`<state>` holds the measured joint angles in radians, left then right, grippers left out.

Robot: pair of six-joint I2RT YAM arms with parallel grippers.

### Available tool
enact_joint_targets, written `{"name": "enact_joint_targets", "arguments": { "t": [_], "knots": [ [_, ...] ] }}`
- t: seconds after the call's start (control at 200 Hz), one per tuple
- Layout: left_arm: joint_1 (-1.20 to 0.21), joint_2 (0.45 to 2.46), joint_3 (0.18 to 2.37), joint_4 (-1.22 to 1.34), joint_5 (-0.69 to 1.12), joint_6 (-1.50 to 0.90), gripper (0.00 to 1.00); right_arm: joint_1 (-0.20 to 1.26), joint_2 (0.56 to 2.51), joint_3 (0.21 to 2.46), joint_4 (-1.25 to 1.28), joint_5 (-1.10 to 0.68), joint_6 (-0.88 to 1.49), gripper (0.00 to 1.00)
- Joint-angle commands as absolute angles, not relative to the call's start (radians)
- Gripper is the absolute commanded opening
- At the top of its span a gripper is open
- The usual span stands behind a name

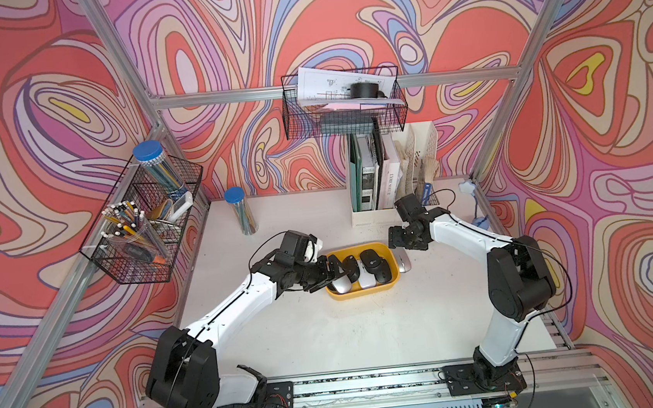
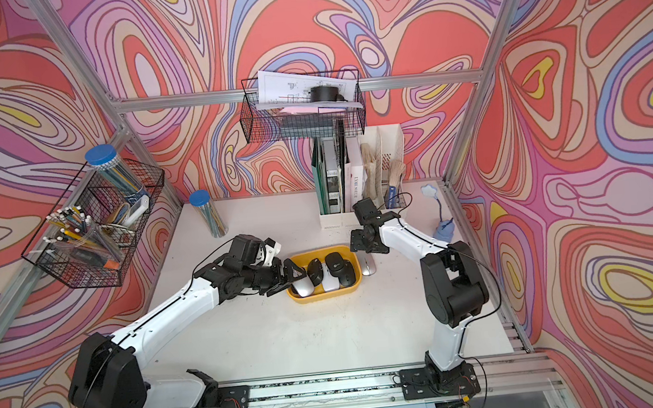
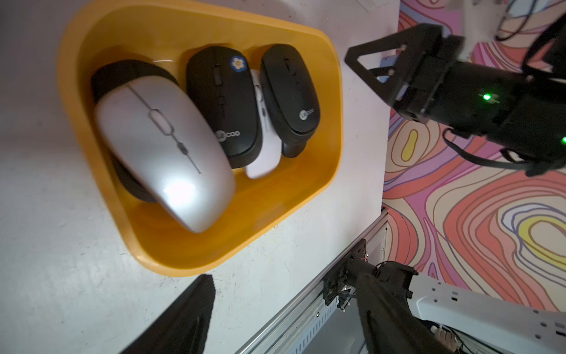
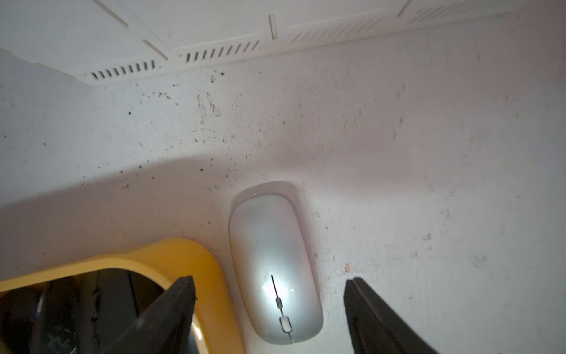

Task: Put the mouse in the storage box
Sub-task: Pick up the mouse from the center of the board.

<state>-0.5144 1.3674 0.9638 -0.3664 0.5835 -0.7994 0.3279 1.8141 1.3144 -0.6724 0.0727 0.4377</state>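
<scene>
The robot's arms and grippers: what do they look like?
Both the left arm and right arm have smooth white shells between bulky black joints, with thin black cables looping alongside. The left gripper and right gripper are black, their fingers hollow triangular frames. Two small green lights glow on the right one's body.

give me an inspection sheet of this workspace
surface: white tabletop, speckled with dark marks
job's things: storage box holds several mice; one silver mouse lies outside, right beside its wall
clutter: pencil tube, file organizer, blue gooseneck lamp at the back
grippers: left gripper open over the box, holding nothing; right gripper open, straddling the silver mouse
cables: black cables loop beside both arms
surroundings: wire baskets on the frame, patterned walls
</scene>
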Motion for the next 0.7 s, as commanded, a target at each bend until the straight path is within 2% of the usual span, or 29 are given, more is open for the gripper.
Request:
{"name": "enact_joint_targets", "arguments": {
  "t": [0.0,0.185,0.366,0.696],
  "knots": [
    [-0.546,1.403,1.017,-0.335,0.611,-0.766,0.79,0.306,1.833,1.293,-0.657,0.063,0.42,0.8],
    [-0.582,1.441,1.046,-0.33,0.606,-0.77,0.79,0.286,1.85,1.272,-0.644,0.029,0.398,0.8],
    [-0.586,1.445,1.028,-0.328,0.604,-0.773,0.79,0.287,1.862,1.245,-0.607,-0.083,0.364,0.8],
    [-0.588,1.442,1.023,-0.332,0.599,-0.772,0.79,0.289,1.887,1.24,-0.629,-0.08,0.337,0.81]
  ]
}}
